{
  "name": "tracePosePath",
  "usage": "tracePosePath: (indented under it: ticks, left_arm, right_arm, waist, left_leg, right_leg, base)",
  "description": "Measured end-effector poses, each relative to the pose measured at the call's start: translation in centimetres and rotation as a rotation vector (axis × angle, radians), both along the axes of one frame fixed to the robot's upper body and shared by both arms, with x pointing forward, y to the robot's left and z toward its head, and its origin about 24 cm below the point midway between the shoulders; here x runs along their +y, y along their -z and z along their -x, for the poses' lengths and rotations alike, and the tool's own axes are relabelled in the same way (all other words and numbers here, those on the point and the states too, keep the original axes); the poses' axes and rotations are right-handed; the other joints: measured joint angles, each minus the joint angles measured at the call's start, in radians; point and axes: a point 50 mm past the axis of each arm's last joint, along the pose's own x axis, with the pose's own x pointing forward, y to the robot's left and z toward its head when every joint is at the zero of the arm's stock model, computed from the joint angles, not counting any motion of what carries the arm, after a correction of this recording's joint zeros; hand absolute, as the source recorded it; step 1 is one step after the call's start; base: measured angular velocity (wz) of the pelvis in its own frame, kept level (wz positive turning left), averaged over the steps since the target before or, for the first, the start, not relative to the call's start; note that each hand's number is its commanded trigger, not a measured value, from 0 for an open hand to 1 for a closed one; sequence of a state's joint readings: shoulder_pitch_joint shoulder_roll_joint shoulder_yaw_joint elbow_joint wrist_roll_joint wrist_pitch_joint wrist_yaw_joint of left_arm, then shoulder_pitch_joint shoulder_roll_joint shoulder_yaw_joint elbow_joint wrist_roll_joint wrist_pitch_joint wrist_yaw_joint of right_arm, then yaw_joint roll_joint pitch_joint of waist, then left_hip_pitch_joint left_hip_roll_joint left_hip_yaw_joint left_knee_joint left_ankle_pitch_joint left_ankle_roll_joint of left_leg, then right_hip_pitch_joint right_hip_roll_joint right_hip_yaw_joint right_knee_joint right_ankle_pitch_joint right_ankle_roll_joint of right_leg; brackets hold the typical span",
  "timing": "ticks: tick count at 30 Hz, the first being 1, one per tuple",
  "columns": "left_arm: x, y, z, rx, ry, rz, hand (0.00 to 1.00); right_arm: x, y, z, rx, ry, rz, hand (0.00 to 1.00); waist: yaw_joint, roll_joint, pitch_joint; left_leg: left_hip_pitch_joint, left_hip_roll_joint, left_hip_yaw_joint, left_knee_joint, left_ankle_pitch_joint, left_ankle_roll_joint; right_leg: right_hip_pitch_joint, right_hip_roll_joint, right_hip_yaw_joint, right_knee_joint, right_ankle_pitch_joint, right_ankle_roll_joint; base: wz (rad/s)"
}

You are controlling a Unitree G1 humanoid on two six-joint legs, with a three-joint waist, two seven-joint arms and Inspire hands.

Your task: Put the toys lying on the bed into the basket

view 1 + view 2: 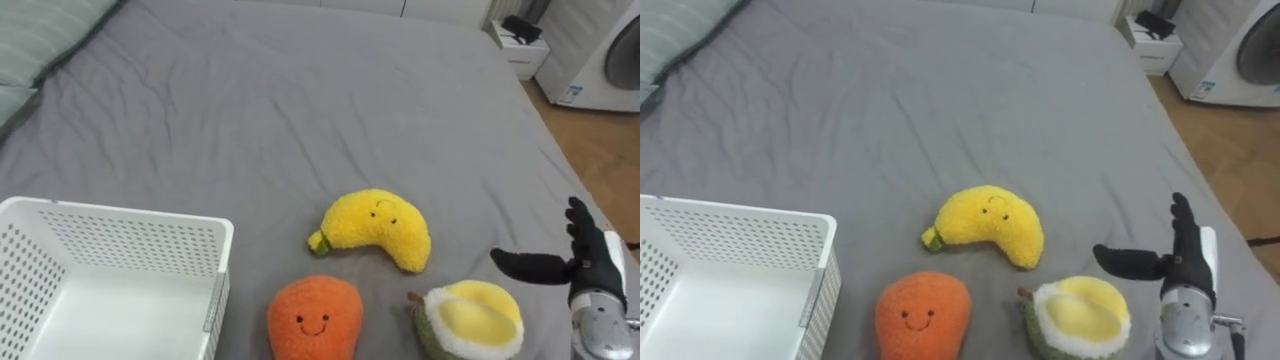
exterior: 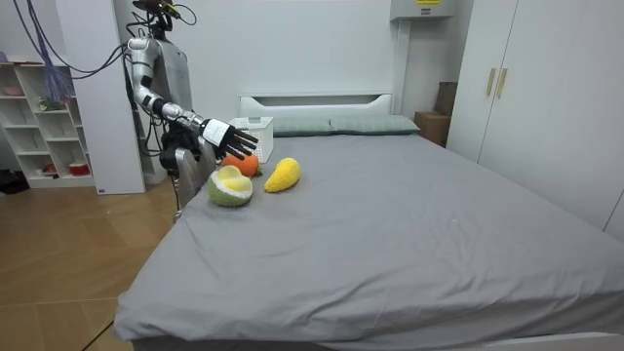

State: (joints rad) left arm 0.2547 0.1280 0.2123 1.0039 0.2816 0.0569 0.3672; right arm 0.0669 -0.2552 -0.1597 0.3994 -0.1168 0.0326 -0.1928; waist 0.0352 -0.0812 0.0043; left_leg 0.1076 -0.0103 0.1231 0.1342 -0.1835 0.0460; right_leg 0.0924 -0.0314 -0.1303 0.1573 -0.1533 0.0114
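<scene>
Three plush toys lie on the grey bed point(image 1: 300, 110): a yellow banana point(image 1: 375, 228) in the middle, an orange fruit with a smiling face point(image 1: 313, 318) in front of it, and a green and yellow durian half point(image 1: 470, 320) to the right. My right hand point(image 1: 580, 265) hovers open just right of the durian, fingers straight and thumb pointing toward it, touching nothing. In the room view I stand at the bedside with that hand point(image 2: 231, 138) stretched out over the toys point(image 2: 255, 175).
A white perforated basket point(image 1: 120, 240) sits on the bed at the lower left, nothing inside it. Green pillows point(image 1: 40, 40) lie at the far left. Past the bed's right edge are wooden floor, a small white nightstand point(image 1: 520, 45) and a washing machine point(image 1: 605, 55).
</scene>
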Motion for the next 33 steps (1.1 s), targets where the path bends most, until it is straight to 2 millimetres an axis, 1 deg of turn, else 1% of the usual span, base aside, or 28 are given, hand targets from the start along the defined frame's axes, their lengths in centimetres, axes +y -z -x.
tracePosePath:
  ticks: [5,9,11,12,15,18,22,23,25,29,30,31,32,33]
  left_arm:
    - [0.0,0.0,0.5,0.017,-0.006,0.001,0.0]
    - [-0.1,0.0,0.5,0.034,0.009,-0.001,0.0]
    - [0.0,0.0,0.6,0.049,0.019,-0.006,0.0]
    - [0.0,0.0,0.5,0.055,0.028,-0.008,0.0]
    - [0.1,-0.1,0.4,0.055,0.033,-0.01,0.0]
    - [0.2,-0.2,0.2,0.048,0.034,-0.015,0.0]
    - [0.4,-0.4,-0.4,0.025,0.046,-0.011,0.0]
    - [0.5,-0.5,-0.4,0.025,0.047,-0.013,0.0]
    - [0.8,-0.6,-0.5,0.021,0.048,-0.021,0.0]
    - [0.8,-0.6,-0.7,0.019,0.056,-0.025,0.0]
    - [0.8,-0.6,-0.7,0.02,0.058,-0.026,0.0]
    - [0.8,-0.6,-0.7,0.021,0.061,-0.026,0.0]
    - [0.7,-0.6,-0.8,0.023,0.067,-0.027,0.0]
    - [0.7,-0.6,-0.8,0.03,0.076,-0.031,0.0]
  right_arm:
    - [1.1,0.6,-0.1,0.053,-0.077,0.02,0.0]
    - [2.4,1.9,0.2,0.172,-0.184,0.063,0.0]
    - [2.9,2.2,0.2,0.221,-0.243,0.099,0.0]
    - [3.1,2.3,0.3,0.242,-0.27,0.116,0.0]
    - [3.0,3.1,0.7,0.302,-0.294,0.102,0.0]
    - [2.9,4.2,1.5,0.378,-0.312,0.069,0.0]
    - [2.5,6.2,3.3,0.53,-0.336,0.053,0.0]
    - [2.5,6.4,3.5,0.543,-0.336,0.047,0.0]
    - [2.3,7.0,4.1,0.579,-0.331,0.034,0.0]
    - [1.8,7.5,4.5,0.622,-0.32,0.025,0.0]
    - [1.8,7.6,4.5,0.626,-0.319,0.024,0.05]
    - [1.8,7.6,4.5,0.629,-0.32,0.024,0.2]
    - [1.8,7.6,4.5,0.63,-0.322,0.025,0.33]
    - [1.9,7.6,4.5,0.634,-0.328,0.029,0.54]
  waist:
    - [0.001,0.003,-0.0008]
    - [0.003,0.002,-0.0029]
    - [0.001,0.003,-0.0055]
    - [0.0,0.003,-0.0059]
    - [0.002,-0.002,-0.0091]
    - [0.0,-0.007,-0.0097]
    - [0.011,-0.018,-0.0058]
    - [0.013,-0.017,-0.0042]
    - [0.022,-0.024,-0.0047]
    - [0.027,-0.027,-0.0045]
    - [0.028,-0.027,-0.0046]
    - [0.028,-0.026,-0.0048]
    - [0.028,-0.026,-0.0049]
    - [0.028,-0.025,-0.0048]
  left_leg:
    - [0.002,0.0,0.004,0.0,0.0,0.0]
    - [-0.004,0.0,0.001,0.003,0.0,0.0]
    - [-0.006,-0.001,-0.003,0.006,0.0,0.0]
    - [-0.009,-0.002,-0.011,0.011,-0.001,0.001]
    - [-0.009,-0.003,-0.018,0.013,-0.001,0.001]
    - [-0.008,-0.003,-0.028,0.017,-0.001,0.001]
    - [-0.008,-0.004,-0.036,0.018,-0.001,0.0]
    - [-0.009,-0.004,-0.037,0.018,-0.002,0.0]
    - [-0.009,-0.004,-0.04,0.018,-0.002,-0.001]
    - [-0.008,-0.005,-0.044,0.018,-0.002,-0.001]
    - [-0.008,-0.005,-0.046,0.018,-0.003,-0.001]
    - [-0.008,-0.004,-0.047,0.018,-0.003,-0.002]
    - [-0.008,-0.004,-0.047,0.018,-0.003,-0.002]
    - [-0.008,-0.004,-0.047,0.019,-0.003,-0.002]
  right_leg:
    - [-0.008,-0.002,-0.002,0.011,0.0,0.0]
    - [-0.007,-0.003,-0.004,0.01,0.0,0.0]
    - [-0.006,-0.003,-0.007,0.009,0.0,0.0]
    - [-0.005,-0.004,-0.011,0.008,0.0,0.0]
    - [-0.001,-0.004,-0.017,0.007,0.0,0.0]
    - [0.013,-0.005,-0.025,-0.006,0.0,0.0]
    - [0.012,-0.005,-0.034,-0.007,0.0,0.0]
    - [0.012,-0.005,-0.035,-0.007,0.0,0.0]
    - [0.014,-0.004,-0.036,-0.011,0.0,0.0]
    - [0.021,-0.003,-0.038,-0.019,0.0,0.0]
    - [0.022,-0.003,-0.04,-0.021,0.0,0.0]
    - [0.023,-0.002,-0.041,-0.022,0.0,0.0]
    - [0.024,-0.002,-0.042,-0.023,0.0,0.0]
    - [0.026,-0.002,-0.044,-0.024,0.0,-0.001]
  base:
    - [-0.01]
    - [0.0]
    - [0.06]
    - [0.09]
    - [0.08]
    - [0.11]
    - [0.06]
    - [0.03]
    - [0.0]
    - [0.04]
    - [0.05]
    - [0.04]
    - [0.03]
    - [0.0]
